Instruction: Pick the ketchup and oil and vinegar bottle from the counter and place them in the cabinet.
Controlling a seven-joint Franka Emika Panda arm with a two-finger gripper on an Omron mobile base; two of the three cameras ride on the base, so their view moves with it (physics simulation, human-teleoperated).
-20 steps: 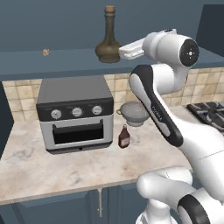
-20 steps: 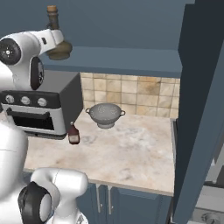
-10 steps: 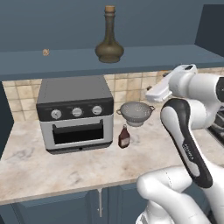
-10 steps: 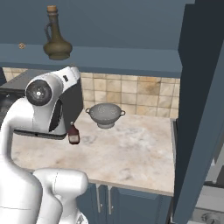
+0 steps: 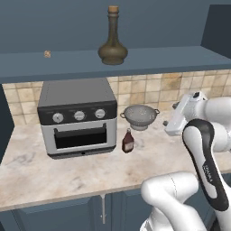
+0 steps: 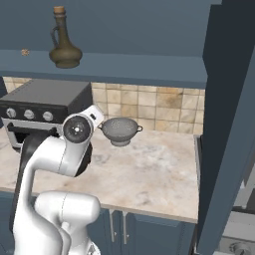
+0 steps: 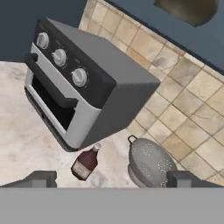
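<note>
The oil and vinegar bottle, an olive flask with a cork, stands upright on the cabinet shelf. The ketchup, a small dark red bottle, stands on the counter between the toaster oven and the colander. My gripper is open with nothing between its fingers. It hangs above the counter to the right of the colander, well apart from the ketchup. In the right base view my arm hides the ketchup.
A grey toaster oven fills the counter's left part. A metal colander sits by the tiled backsplash. A tall dark blue panel bounds the counter on the right. A small tan object lies on the shelf's left.
The arm has swung down and to the right, from the shelf beside the flask to above the counter. The flask stays on the shelf. The gripper stays open.
</note>
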